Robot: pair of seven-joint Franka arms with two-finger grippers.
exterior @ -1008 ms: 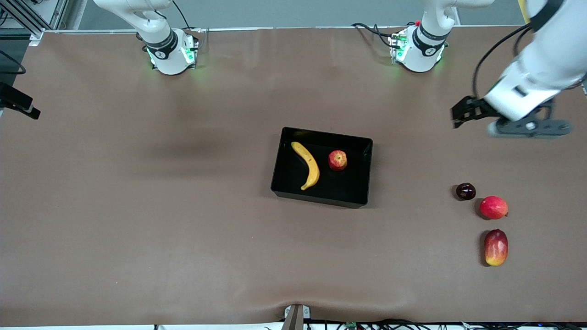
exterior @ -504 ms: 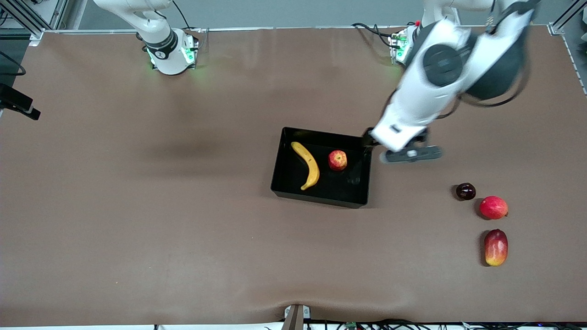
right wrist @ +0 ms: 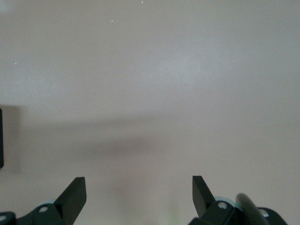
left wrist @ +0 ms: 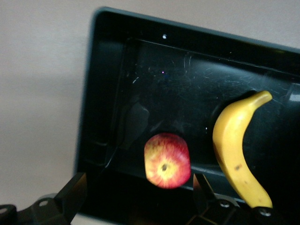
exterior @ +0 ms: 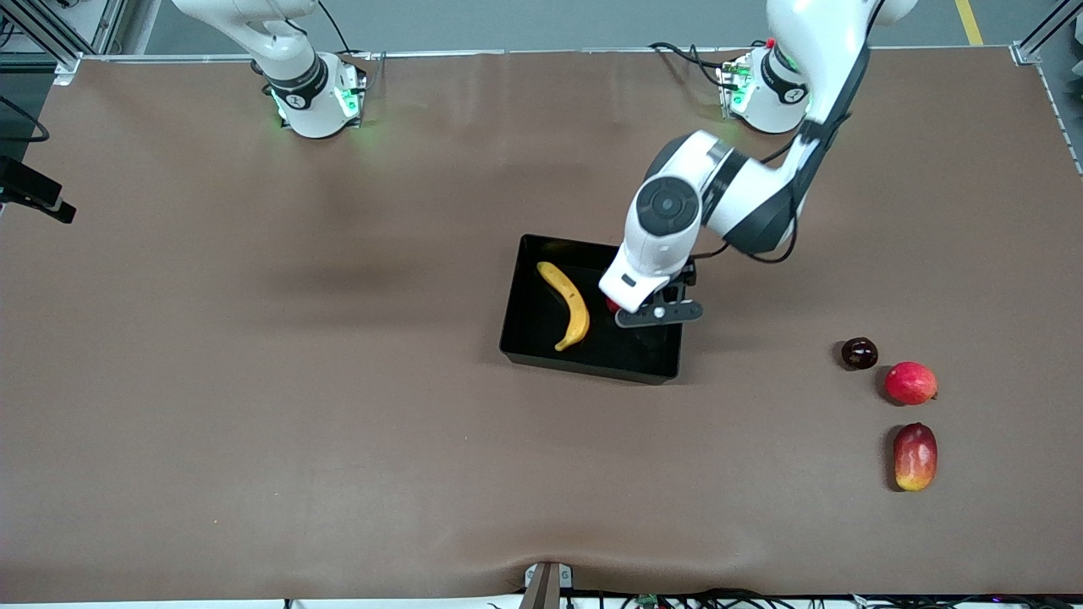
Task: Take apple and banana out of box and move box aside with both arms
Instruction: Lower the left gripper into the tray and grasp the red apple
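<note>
The black box (exterior: 590, 369) sits mid-table with the yellow banana (exterior: 567, 304) lying in it. The red apple (exterior: 611, 304) lies beside the banana; in the front view only a sliver shows under the left arm's hand. My left gripper (exterior: 656, 315) hangs open over the box's end toward the left arm. In the left wrist view the apple (left wrist: 167, 160) and banana (left wrist: 236, 150) lie on the box floor (left wrist: 187, 89), and my left gripper (left wrist: 138, 190) holds nothing. My right gripper (right wrist: 138, 186) is open over bare table and at the left edge of the front view.
Three loose fruits lie toward the left arm's end of the table, nearer to the front camera than the box: a small dark round fruit (exterior: 859, 353), a pinkish-red round fruit (exterior: 910, 382) and a red-and-yellow mango (exterior: 915, 457).
The left arm has swung in from the left arm's end of the table to over the box, now covering most of the apple in the front view. Fruits and box have not moved.
</note>
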